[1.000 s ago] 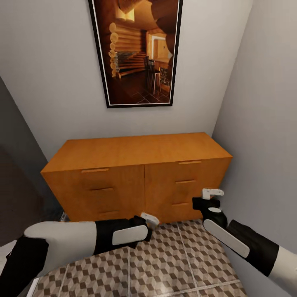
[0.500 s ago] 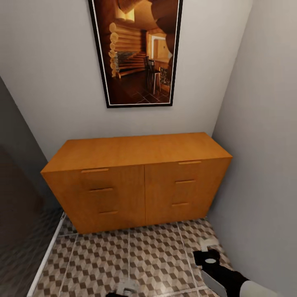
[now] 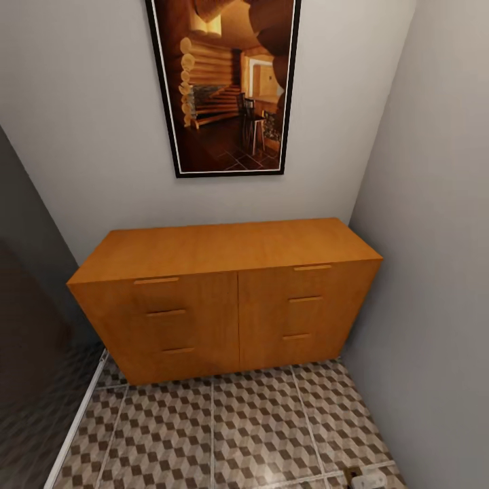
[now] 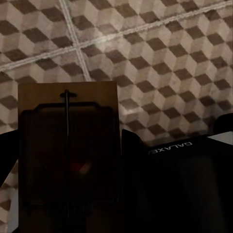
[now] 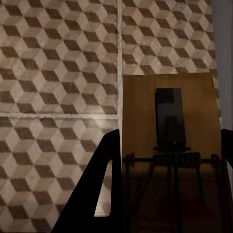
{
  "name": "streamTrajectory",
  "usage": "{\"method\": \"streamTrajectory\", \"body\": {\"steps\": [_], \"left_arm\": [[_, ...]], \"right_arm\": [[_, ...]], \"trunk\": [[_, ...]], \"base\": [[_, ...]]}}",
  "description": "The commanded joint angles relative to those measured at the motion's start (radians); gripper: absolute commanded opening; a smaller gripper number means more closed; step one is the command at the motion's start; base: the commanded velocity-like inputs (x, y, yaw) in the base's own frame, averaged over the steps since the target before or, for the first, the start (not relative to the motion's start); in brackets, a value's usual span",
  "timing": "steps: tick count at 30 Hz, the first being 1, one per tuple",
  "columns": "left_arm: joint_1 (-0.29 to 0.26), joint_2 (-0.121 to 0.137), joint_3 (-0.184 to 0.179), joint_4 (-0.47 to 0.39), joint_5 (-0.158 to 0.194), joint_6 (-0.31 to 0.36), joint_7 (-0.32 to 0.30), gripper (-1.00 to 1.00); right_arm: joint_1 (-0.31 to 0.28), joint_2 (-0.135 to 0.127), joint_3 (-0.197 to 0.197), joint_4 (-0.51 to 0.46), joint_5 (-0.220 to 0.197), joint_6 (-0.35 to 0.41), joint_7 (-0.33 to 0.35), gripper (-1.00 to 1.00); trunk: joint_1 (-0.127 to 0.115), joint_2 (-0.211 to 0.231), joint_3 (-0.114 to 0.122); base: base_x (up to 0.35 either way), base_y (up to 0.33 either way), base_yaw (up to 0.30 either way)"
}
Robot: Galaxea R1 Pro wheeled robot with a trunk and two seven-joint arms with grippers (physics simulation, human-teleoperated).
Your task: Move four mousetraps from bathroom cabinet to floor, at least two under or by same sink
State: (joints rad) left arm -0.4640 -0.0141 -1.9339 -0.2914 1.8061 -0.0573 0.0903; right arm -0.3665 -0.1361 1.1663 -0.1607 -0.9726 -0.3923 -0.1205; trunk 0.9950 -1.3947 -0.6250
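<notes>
My left gripper (image 4: 68, 194) pinches a mousetrap (image 4: 68, 145): the flat brown board with its dark wire bar sits between my two dark fingers (image 4: 133, 184), held above the cube-patterned bathroom floor (image 4: 160, 53), where two pale grout lines cross beyond the board's far end. My right gripper (image 5: 170, 194) pinches a second mousetrap (image 5: 167, 145), a brown board with a dark plate and a coiled spring, clamped between my black fingers (image 5: 99, 189); it also hangs over the tiles, just beside a grey wall. From my head I see an orange wooden cabinet (image 3: 224, 292) standing on the same floor against the back wall, its fronts shut. A framed picture (image 3: 224, 81) hangs above the cabinet. A white tip of my right gripper shows low in that view, in front of the cabinet's right end.
</notes>
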Motion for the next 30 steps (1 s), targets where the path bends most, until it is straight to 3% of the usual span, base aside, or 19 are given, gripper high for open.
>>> {"method": "streamTrajectory", "body": {"steps": [1, 9, 30], "left_arm": [[-0.001, 0.000, -0.008, -0.003, 0.004, -0.006, 0.010, -1.00], [0.009, 0.000, -0.008, 0.013, 0.006, -0.006, 0.009, -1.00], [0.009, 0.000, -0.007, 0.031, 0.010, -0.006, 0.009, -1.00]], "right_arm": [[0.000, -0.001, 0.009, 0.000, -0.005, -0.002, -0.005, -1.00], [0.001, 0.000, 0.007, 0.011, -0.006, -0.004, -0.005, -1.00], [0.001, 0.000, 0.007, 0.016, -0.006, -0.004, -0.005, -1.00]], "trunk": [[0.000, -0.001, -0.001], [0.000, -0.001, -0.001], [0.000, -0.001, -0.001]], "base": [[0.000, 0.000, 0.000], [-0.070, 0.000, 0.000], [-0.321, 0.000, 0.027]]}}
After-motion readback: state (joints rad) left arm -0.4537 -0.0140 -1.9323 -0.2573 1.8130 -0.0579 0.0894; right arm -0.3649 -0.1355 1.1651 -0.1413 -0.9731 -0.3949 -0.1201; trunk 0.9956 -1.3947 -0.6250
